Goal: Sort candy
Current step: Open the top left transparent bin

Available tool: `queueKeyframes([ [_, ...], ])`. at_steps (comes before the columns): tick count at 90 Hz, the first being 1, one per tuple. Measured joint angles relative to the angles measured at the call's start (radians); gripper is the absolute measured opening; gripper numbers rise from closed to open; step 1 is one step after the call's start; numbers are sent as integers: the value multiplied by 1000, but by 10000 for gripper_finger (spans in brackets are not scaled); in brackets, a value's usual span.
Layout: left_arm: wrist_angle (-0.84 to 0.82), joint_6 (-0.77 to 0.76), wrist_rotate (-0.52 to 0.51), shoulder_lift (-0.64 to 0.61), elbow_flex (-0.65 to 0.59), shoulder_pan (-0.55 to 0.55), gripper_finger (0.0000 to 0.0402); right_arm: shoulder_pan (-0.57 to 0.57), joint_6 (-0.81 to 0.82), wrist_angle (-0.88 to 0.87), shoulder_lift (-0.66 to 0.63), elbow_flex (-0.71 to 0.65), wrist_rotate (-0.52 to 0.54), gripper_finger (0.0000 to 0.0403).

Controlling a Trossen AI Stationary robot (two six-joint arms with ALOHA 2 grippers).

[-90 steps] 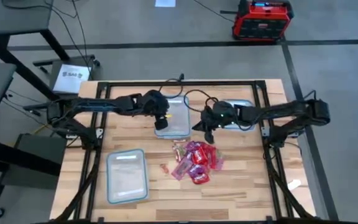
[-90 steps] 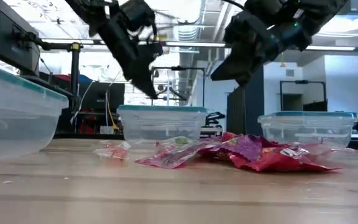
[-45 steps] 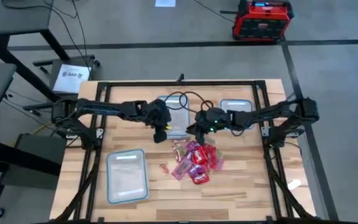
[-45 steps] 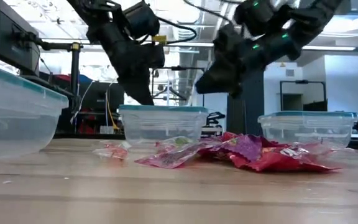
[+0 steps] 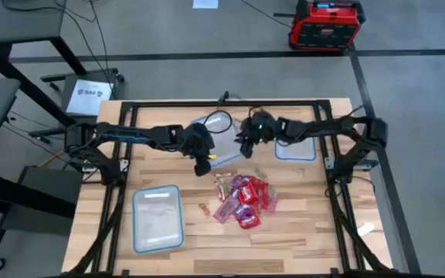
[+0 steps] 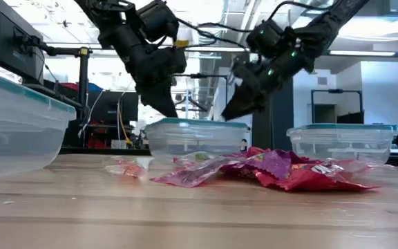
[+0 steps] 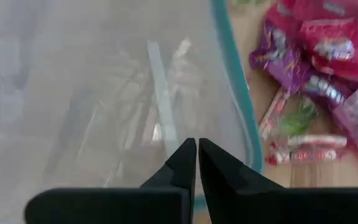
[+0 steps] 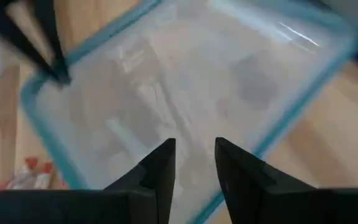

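Observation:
The candy (image 5: 246,199) lies in a red and pink pile on the table's middle; it also shows in the low view (image 6: 282,169). A clear container with a bluish rim (image 5: 221,135) stands skewed just beyond the pile. My left gripper (image 5: 204,162) is shut at the container's near left corner, its tips over the rim (image 7: 197,152). My right gripper (image 5: 246,148) is open at the container's right side, looking down into it (image 8: 194,162). In the low view both grippers' tips are just above the rim (image 6: 195,123). My left gripper's shut fingertips (image 7: 188,158) point down at the container's near rim (image 7: 247,155); whether they touch it I cannot tell. My right gripper's fingers (image 8: 160,168) stand over the container's right wall (image 8: 272,137); whether they touch it I cannot tell either.
A second clear container (image 5: 293,143) stands to the right of the skewed one, and a third (image 5: 158,218) at the near left. Loose sweets (image 5: 205,208) lie left of the pile. A black frame (image 5: 222,103) borders the table.
The middle container has slid toward the table's right and turned askew. My right gripper went left on the far side of the pile, then toward the far edge beside the container. My left gripper came toward the near edge, to the container's near left corner.

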Motion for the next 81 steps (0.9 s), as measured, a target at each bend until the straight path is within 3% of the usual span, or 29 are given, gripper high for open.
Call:
queueKeyframes([
  [10, 2, 16, -28, 0, 25, 0, 7, 27, 47, -126, -87, -10, -100, 102],
  [20, 15, 28, -36, 0, 40, 0, 7, 109, 138, -143, -166, -88, -124, 103],
  [31, 60, 35, -37, 0, 47, 2, 7, 226, 286, 24, -188, -245, -81, 103],
  [43, 70, 60, -22, 3, 47, 9, 7, 328, 406, 422, -128, -409, 109, 103],
  [51, 76, 77, -1, 3, 47, 18, 7, 354, 401, 578, -56, -450, 198, 103],
  [68, 101, 83, -1, 3, 47, 40, 7, 332, 376, 645, 80, -438, 209, 103],
  [81, 106, 89, -1, 3, 47, 44, 7, 292, 403, 775, 141, -428, 138, 103],
])
